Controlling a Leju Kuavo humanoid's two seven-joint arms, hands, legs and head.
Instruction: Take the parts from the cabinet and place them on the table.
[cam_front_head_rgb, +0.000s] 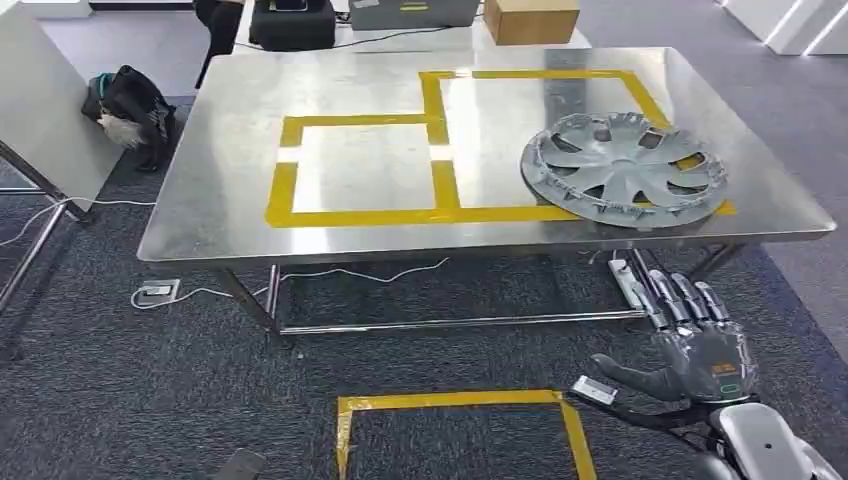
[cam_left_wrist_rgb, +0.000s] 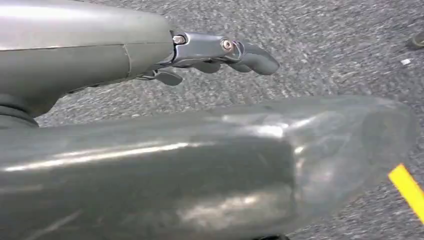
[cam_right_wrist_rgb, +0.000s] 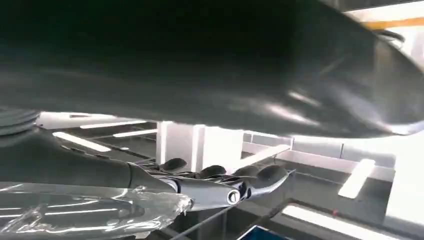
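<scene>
1. Dark grey carpet (cam_front_head_rgb: 120, 390) covers the floor of a workshop, with a rectangle of yellow tape (cam_front_head_rgb: 455, 402) stuck to it just beside the robot's right hand.
2. Ahead of the right hand (cam_front_head_rgb: 690, 345) stands a shiny metal counter (cam_front_head_rgb: 200, 200), its top marked with two adjoining rectangles of yellow tape (cam_front_head_rgb: 438, 140).
3. One silver wheel cover (cam_front_head_rgb: 622, 167), the task's part, lies flat on the counter directly beyond the right hand, overlapping the near edge of the tape outline on that side and sitting close to the counter's front edge.
4. In the head view, that hand is held low in front of the counter, below its edge and well apart from the wheel cover, its back upward, fingers (cam_front_head_rgb: 668, 296) stretched forward and spread, thumb out to the side, holding nothing.
5. From the left wrist camera, the left hand (cam_left_wrist_rgb: 215, 55) hangs over the carpet with its fingers stretched out nearly straight and nothing in them.
6. Under the counter, beyond the right hand, a white cable (cam_front_head_rgb: 330, 272) trails across the carpet to a power strip (cam_front_head_rgb: 158, 292).
7. Far beyond the hands, past the back edge of the counter, sit a cardboard box (cam_front_head_rgb: 530, 20) and a black case (cam_front_head_rgb: 292, 22).
8. A black bag (cam_front_head_rgb: 130, 105) rests on the floor off the counter's far corner, on the left hand's side.
</scene>
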